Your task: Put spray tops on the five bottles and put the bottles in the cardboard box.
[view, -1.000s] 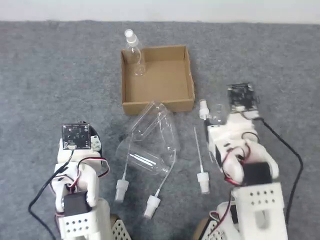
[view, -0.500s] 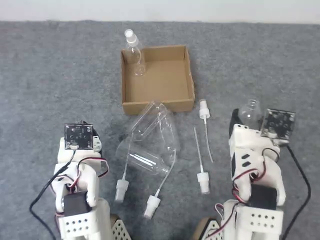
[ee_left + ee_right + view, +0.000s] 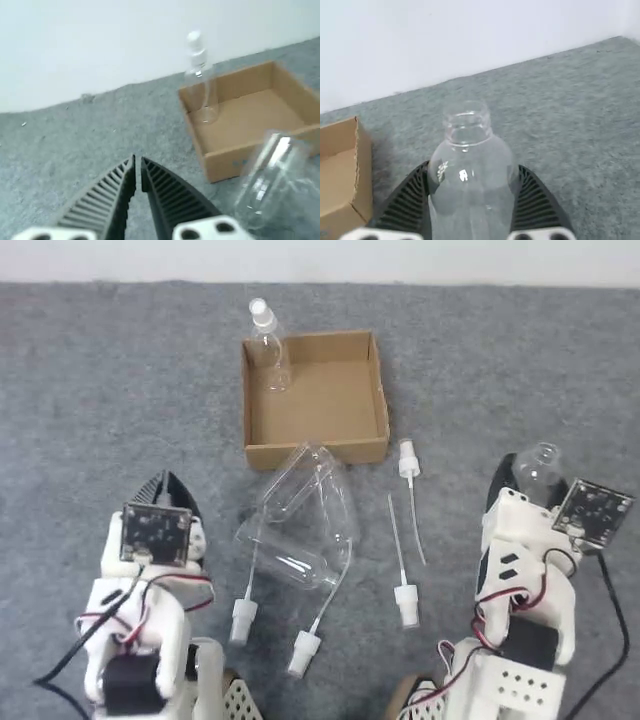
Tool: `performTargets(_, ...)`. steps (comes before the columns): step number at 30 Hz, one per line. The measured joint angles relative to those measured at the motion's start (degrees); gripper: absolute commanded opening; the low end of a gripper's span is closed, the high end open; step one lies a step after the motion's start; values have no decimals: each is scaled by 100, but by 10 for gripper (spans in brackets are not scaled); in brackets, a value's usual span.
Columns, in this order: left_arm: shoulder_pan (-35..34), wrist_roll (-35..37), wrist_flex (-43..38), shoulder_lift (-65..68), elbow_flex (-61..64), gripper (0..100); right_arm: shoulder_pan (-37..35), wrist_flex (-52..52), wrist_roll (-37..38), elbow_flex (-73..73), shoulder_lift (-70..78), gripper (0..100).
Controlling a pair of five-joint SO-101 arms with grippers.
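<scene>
No readable text or numbers, faint bluish print on cardboard box (image 3: 250,150) wall, illegible

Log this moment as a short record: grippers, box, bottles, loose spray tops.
left gripper: shut, holding nothing
right gripper: shut on an uncapped bottle
cardboard box: open, one capped bottle standing in a far corner
lying bottles: uncapped, heaped in front of the box
loose spray tops: four, lying near the heap

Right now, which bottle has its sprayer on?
The bottle standing in the cardboard box's far left corner: it wears a white spray top. The right gripper's bottle and the bottles lying on the carpet have none.
</scene>
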Motion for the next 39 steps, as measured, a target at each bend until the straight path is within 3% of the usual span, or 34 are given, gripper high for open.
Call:
performTargets(11, 1538, 26, 369, 2268, -1705, 13, 53, 0, 0, 167, -369, 6)
performTargets(17, 2435, 387, 369, 3868, -2409, 69, 554, 0, -422, 167, -703, 6)
performTargets(21, 2875, 870, 369, 4853, -2848, 126, 624, 0, -475, 325, -958, 6)
performTargets(39, 4229, 3121, 369, 8738, -5064, 131, 651, 0, -492, 413, -1116, 6)
